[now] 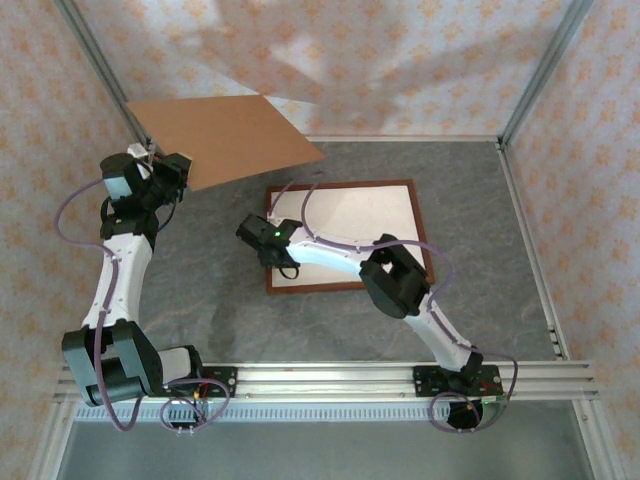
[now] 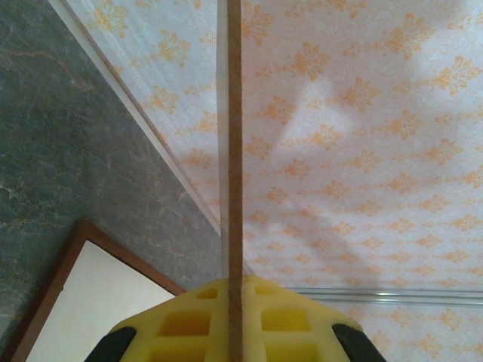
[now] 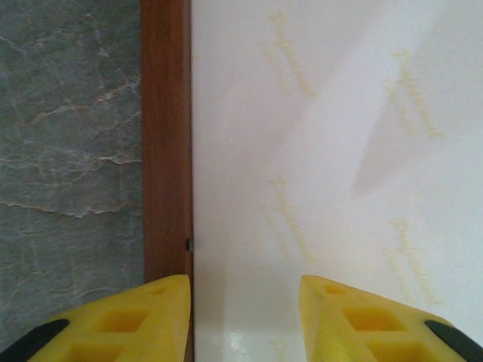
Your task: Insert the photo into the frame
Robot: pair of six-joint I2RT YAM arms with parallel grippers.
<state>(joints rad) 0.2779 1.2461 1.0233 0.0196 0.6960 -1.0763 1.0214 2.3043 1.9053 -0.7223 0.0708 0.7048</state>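
The frame of dark reddish-brown moulding lies flat on the table's middle. Inside it lies a white sheet with faint yellow watermark lettering. The photo's blue printed face is hidden. My right gripper hovers open over the frame's left side. One finger is above the moulding and the other over the white sheet, with nothing between them. My left gripper is shut on the plain brown backing board, held raised at the back left. In the left wrist view the board is seen edge-on between the pads.
The grey marbled table is walled by patterned panels with metal posts at the back corners. A metal rail runs along the near edge. The frame's corner shows below the raised board.
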